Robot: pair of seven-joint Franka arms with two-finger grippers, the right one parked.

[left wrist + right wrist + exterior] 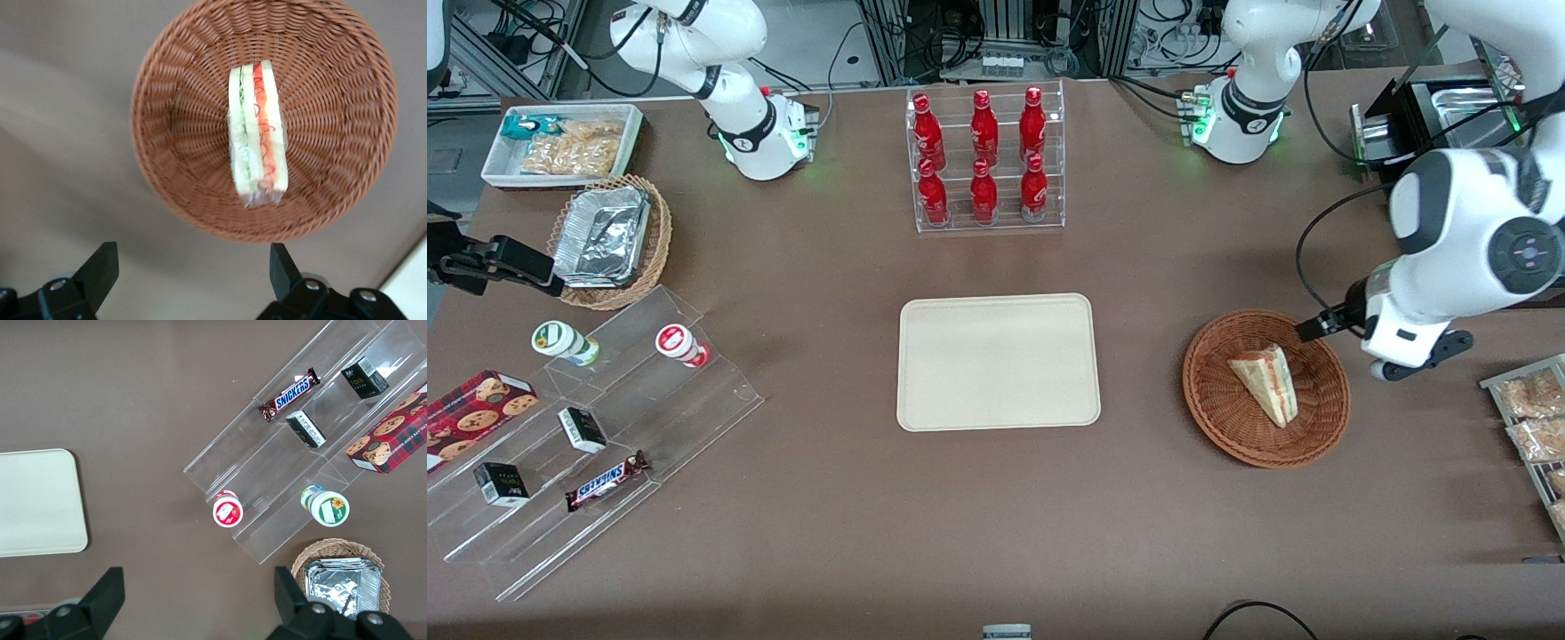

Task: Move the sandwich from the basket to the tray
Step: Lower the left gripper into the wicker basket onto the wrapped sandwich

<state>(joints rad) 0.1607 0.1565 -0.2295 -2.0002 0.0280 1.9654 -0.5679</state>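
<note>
arm: glossy white shells, dark grey joint rings | cable: black, looping to wrist | gripper (193, 280): black fingers spread wide above table beside basket; silver screws

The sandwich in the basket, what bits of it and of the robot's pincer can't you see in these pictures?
- Sandwich: its underside is hidden in both views, since it rests on the basket.
- Pincer: in the front view the arm's white wrist covers only part of it. The left wrist view shows it open, above the table beside the basket, its body cut off by the picture's edge.
- Tray: only a corner shows in the left wrist view.
</note>
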